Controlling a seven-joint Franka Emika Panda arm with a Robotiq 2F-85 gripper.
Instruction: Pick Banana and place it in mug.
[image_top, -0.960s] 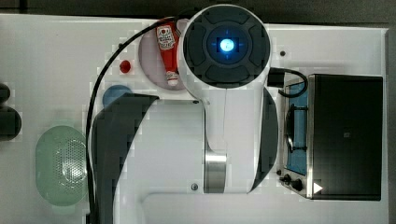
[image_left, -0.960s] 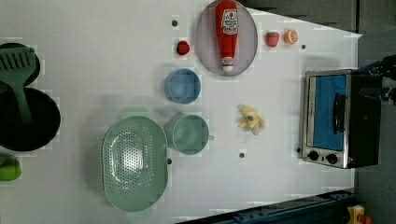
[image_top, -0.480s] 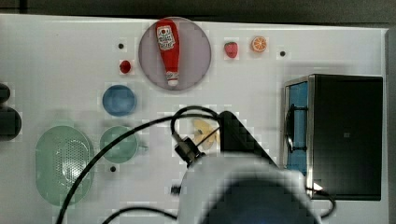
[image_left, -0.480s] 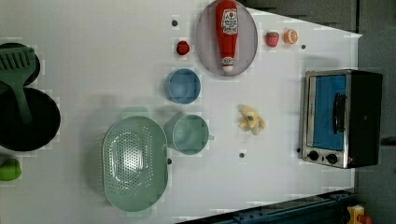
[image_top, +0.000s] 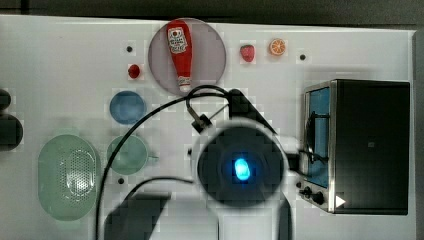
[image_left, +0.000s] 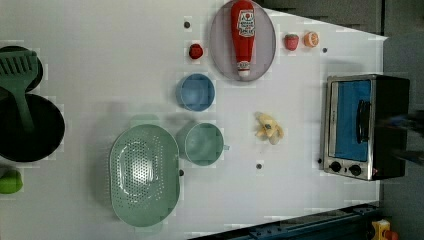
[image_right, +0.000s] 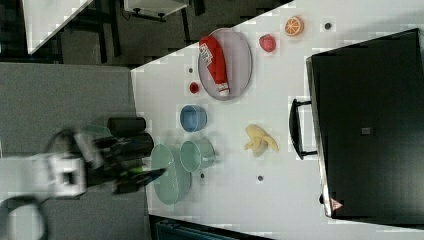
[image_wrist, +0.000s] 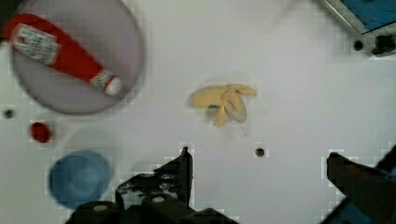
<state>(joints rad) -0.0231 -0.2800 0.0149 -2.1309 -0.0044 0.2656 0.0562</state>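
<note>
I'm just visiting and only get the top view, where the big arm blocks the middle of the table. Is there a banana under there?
Observer: Yes. In the left view the banana lies on the table between the mug and the toaster oven, touching neither.
Visitor: Is the hand holding it?
Observer: No. In the wrist view the hand is open with nothing between its fingers, and the banana lies clear of it.

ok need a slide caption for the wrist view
Open hand above a peeled banana on the white table, beside a ketchup bottle.
</note>
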